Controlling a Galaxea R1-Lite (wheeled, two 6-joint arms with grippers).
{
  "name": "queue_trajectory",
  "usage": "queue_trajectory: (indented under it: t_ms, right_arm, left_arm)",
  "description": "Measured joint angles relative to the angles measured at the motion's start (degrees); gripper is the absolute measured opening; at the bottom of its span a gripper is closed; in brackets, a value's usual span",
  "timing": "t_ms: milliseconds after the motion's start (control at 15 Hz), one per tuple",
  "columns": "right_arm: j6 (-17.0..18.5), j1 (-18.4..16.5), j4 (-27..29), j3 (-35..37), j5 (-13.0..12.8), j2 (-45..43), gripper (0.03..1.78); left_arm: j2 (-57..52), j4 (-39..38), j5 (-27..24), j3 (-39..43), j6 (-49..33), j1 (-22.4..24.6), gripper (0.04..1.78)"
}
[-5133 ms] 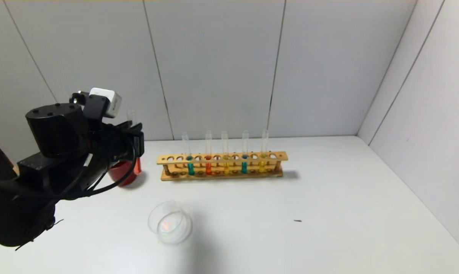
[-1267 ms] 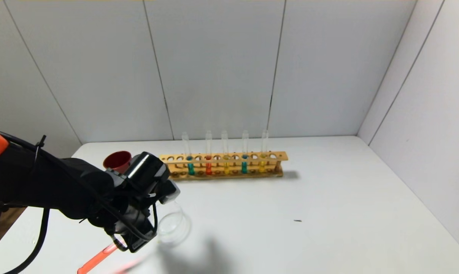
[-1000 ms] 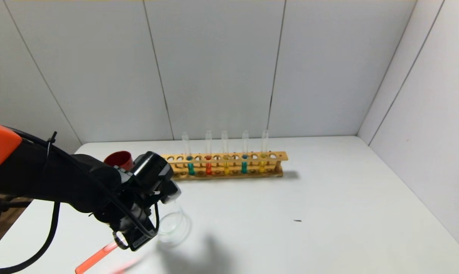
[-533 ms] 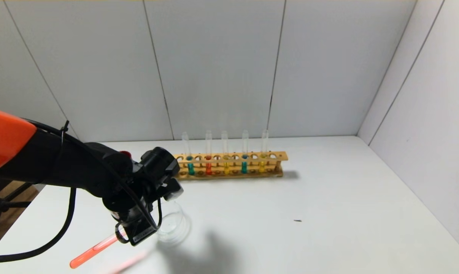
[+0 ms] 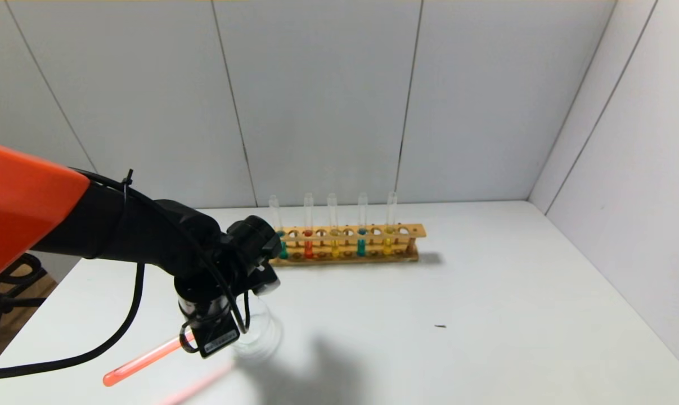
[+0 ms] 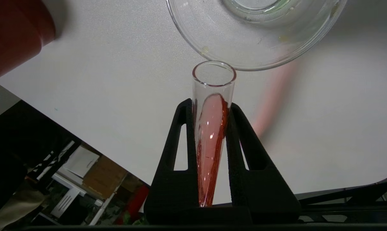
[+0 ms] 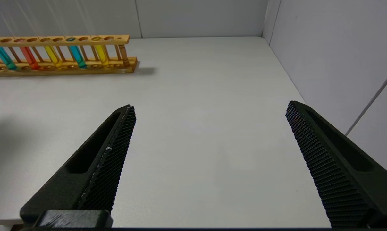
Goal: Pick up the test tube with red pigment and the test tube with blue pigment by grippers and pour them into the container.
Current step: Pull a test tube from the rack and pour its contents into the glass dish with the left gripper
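My left gripper (image 5: 207,332) is shut on the test tube with red pigment (image 5: 142,360), which lies nearly level, its round end toward the table's front left. In the left wrist view the tube (image 6: 211,128) sits between the two fingers, its open mouth just outside the rim of the clear glass container (image 6: 254,35). The liquid reaches well up the tube, short of the mouth. The container (image 5: 260,332) stands beside the gripper in the head view. A test tube with blue pigment (image 5: 362,242) stands in the wooden rack (image 5: 339,243). My right gripper (image 7: 209,110) is open and empty, out of the head view.
The rack also holds another teal tube (image 5: 282,247), a red tube (image 5: 308,244) and yellow tubes (image 5: 333,243). It also shows in the right wrist view (image 7: 60,53). A dark red cup (image 6: 15,32) stands beside the container. Grey walls close the back and right.
My left arm has swung toward the container and turned its wrist. The red tube went from upright by the red cup to nearly level, its round end rising.
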Motion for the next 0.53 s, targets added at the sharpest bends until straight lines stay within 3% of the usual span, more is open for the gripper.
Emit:
queue_trajectory:
  t_ms: [533]
  right_arm:
    - [0.0, 0.0, 0.0, 0.0, 0.0, 0.0, 1.71]
  left_arm:
    - [2.5, 7.3, 0.9, -5.3, 0.0, -2.3, 0.31]
